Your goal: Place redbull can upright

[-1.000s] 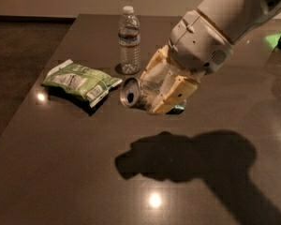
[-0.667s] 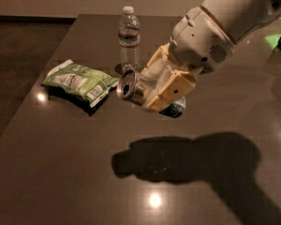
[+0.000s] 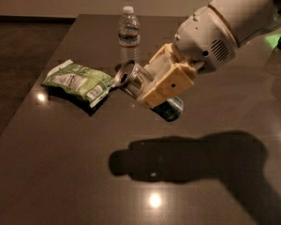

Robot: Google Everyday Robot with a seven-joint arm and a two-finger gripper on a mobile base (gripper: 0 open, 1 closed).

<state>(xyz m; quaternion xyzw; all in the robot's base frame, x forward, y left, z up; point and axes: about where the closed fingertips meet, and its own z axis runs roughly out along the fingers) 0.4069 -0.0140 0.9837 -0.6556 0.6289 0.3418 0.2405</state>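
The redbull can (image 3: 131,78) is held off the dark table (image 3: 75,172), tilted, its shiny silver end pointing left and up and its blue lower end (image 3: 171,109) sticking out below the fingers. My gripper (image 3: 154,83), with tan fingers (image 3: 171,83), is shut around the can's middle. The white arm comes in from the upper right. The can hangs above the table's centre, right of the green bag and in front of the water bottle.
A green snack bag (image 3: 79,81) lies on the table at the left. A clear water bottle (image 3: 129,34) with a white cap stands upright at the back. The arm's shadow (image 3: 187,156) falls on the table in front.
The gripper has lifted the can slightly and turned it, so its silver end points higher than before. The bag and bottle have not moved.
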